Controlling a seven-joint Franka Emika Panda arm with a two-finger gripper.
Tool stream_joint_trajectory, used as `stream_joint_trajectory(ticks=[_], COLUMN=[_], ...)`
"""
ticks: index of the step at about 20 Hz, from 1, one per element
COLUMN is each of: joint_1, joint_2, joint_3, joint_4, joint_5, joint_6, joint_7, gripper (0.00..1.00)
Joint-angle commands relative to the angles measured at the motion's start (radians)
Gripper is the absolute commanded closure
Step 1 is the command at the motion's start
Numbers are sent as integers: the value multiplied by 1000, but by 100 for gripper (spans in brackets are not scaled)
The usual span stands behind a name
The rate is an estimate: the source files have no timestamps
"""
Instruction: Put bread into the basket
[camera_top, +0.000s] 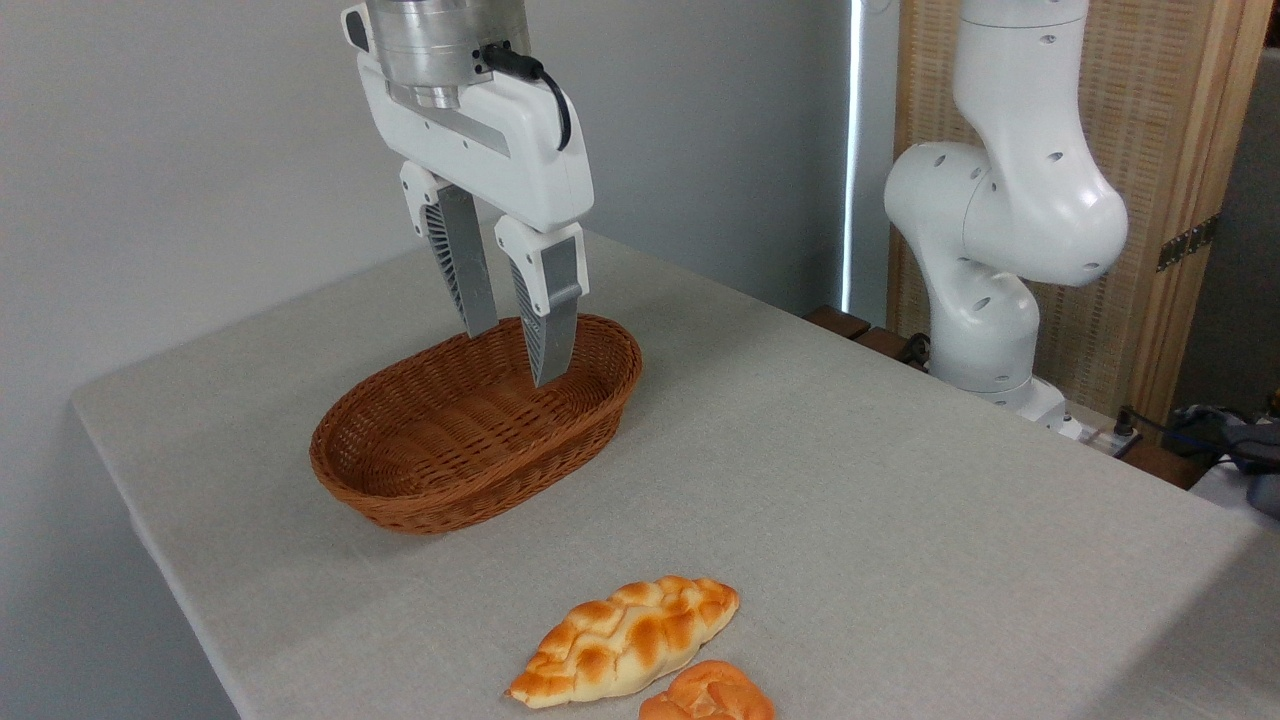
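bright, even light | soft shadow beside basket (480, 430) | sharp focus

A pale grey cloth covers the tabletop (850, 480) from edge to edge. Toward its far left side sits the basket (400, 480), oval, reddish-brown wicker, low-walled, nothing inside it. At the near edge lies the bread (625, 640), a braided golden loaf set slantwise, well apart from the basket. A small round orange bun (708, 695) lies right against the loaf's lower right side
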Motion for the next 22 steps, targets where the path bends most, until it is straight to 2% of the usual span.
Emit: stream_joint_trajectory(ticks=[1, 22], joint_1=[-1, -1], joint_2=[-24, -24], joint_3=[10, 12], joint_4=[-21, -45], joint_5=[-16, -14], joint_6=[-12, 4], joint_7=[22, 22], gripper=[0, 0])
